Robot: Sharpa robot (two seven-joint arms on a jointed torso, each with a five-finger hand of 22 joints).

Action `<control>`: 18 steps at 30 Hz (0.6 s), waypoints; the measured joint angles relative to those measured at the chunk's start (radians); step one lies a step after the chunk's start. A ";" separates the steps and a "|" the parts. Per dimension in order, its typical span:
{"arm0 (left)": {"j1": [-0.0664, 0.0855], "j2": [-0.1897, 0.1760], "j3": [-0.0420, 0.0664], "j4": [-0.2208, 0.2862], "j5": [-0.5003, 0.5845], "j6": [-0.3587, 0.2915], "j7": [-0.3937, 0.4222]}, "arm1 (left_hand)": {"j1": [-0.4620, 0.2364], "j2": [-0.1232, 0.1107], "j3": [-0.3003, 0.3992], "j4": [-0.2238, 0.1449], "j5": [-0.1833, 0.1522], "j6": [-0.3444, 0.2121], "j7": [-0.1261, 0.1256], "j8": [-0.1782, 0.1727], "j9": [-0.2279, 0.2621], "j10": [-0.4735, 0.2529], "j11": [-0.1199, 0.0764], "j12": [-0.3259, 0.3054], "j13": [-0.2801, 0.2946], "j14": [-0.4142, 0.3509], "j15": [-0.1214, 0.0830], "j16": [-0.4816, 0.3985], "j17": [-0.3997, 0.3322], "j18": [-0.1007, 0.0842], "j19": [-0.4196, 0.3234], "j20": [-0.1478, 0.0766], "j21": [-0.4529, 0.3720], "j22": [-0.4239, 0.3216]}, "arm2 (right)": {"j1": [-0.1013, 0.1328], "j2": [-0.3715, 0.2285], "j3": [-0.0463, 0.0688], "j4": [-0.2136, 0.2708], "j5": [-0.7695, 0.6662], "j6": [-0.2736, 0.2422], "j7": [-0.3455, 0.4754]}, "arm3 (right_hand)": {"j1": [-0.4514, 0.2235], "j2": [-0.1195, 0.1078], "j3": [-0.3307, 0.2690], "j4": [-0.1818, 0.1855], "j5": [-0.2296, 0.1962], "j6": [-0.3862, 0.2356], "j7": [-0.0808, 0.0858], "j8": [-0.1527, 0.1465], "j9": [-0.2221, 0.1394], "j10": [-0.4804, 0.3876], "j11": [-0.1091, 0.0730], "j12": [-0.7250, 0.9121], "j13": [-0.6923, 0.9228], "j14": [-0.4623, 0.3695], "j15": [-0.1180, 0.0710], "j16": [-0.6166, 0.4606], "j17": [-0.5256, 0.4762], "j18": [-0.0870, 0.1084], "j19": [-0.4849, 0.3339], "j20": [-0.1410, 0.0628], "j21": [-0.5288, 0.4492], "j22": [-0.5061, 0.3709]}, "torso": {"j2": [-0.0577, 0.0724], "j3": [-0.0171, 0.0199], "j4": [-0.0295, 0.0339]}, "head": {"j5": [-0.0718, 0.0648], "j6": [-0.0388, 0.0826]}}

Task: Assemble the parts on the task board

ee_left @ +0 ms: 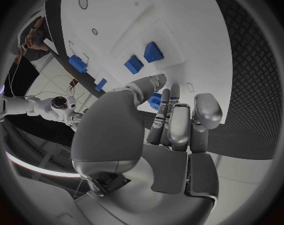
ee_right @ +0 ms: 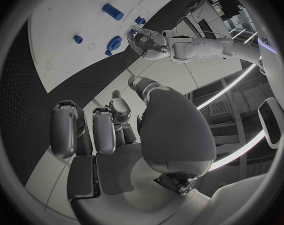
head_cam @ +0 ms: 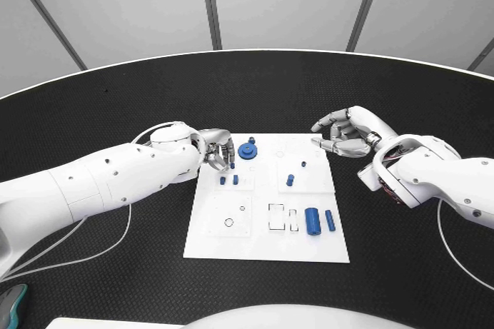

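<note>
Over the far-left corner of the task board point(head_cam: 309, 250), the left hand point(head_cam: 216, 152) is lowered with its fingers curled down toward the board; in the left wrist view a small blue piece point(ee_left: 155, 100) is seen by the fingertips, not pinched. The right hand point(head_cam: 345, 133) is held just beyond the board's far-right corner, fingers curled inward, with nothing seen in it.

Parts noted on the board: a round blue knob point(head_cam: 247, 150) just beside the left hand, two small blue pegs point(head_cam: 230, 179) near it, a small peg point(head_cam: 290, 178) near mid-board, another small peg point(head_cam: 304, 162) further back, and a large blue cylinder point(head_cam: 312, 220) lying with a slimmer blue bar point(head_cam: 330, 220) toward the near-right.

Risks judged from here: the piece by the fingertips is small and could be knocked over; the knob and the two pegs, being so close to the fingers, could be knocked during any lowering or withdrawal.

Containers: none as such; the board carries outlined recesses point(head_cam: 278, 217) near its middle, which appear unfilled.
</note>
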 measured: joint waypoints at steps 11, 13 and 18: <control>0.001 -0.054 0.000 0.009 0.043 -0.078 0.027 | -0.001 -0.012 -0.004 -0.004 0.000 -0.027 0.008 -0.023 -0.008 -0.013 0.013 -0.025 -0.008 0.000 0.007 0.004 0.000 0.000 -0.005 0.005 -0.006 -0.009 | 0.000 0.002 0.000 -0.043 -0.096 0.058 -0.040 | 0.040 -0.024 0.076 -0.020 -0.057 -0.010 -0.003 0.011 0.009 -0.163 0.004 -0.548 -0.473 0.000 0.000 -0.076 -0.003 0.016 -0.009 -0.009 -0.114 0.000 | -0.004 -0.0013 -0.0009 | 0.000 0.005; 0.001 -0.072 0.000 0.013 0.090 -0.102 0.041 | 0.008 -0.003 0.003 -0.009 0.000 -0.010 0.008 -0.013 -0.004 -0.012 0.012 -0.025 -0.008 -0.004 0.011 0.004 -0.014 0.000 -0.008 0.008 -0.012 -0.019 | 0.000 0.004 0.000 -0.052 -0.147 0.078 -0.056 | 0.058 -0.021 0.092 -0.035 -0.071 0.003 -0.008 0.011 0.009 -0.162 0.003 -0.611 -0.526 0.000 0.000 -0.082 -0.007 0.015 -0.009 -0.009 -0.115 0.000 | -0.005 -0.0011 -0.0012 | -0.001 0.007; 0.005 -0.134 0.000 0.041 0.317 -0.170 0.096 | 0.020 0.008 0.025 -0.016 0.005 0.011 0.009 -0.002 -0.002 0.009 0.012 -0.025 -0.007 -0.040 0.010 -0.036 -0.122 0.016 -0.053 0.003 -0.058 -0.096 | 0.000 0.011 0.000 -0.066 -0.326 0.144 -0.112 | 0.067 -0.028 0.111 -0.054 -0.079 0.030 -0.010 0.001 0.005 -0.135 0.001 -0.738 -0.637 0.000 0.000 -0.082 -0.003 0.015 -0.009 -0.009 -0.106 0.000 | -0.012 0.0003 -0.0047 | -0.014 0.016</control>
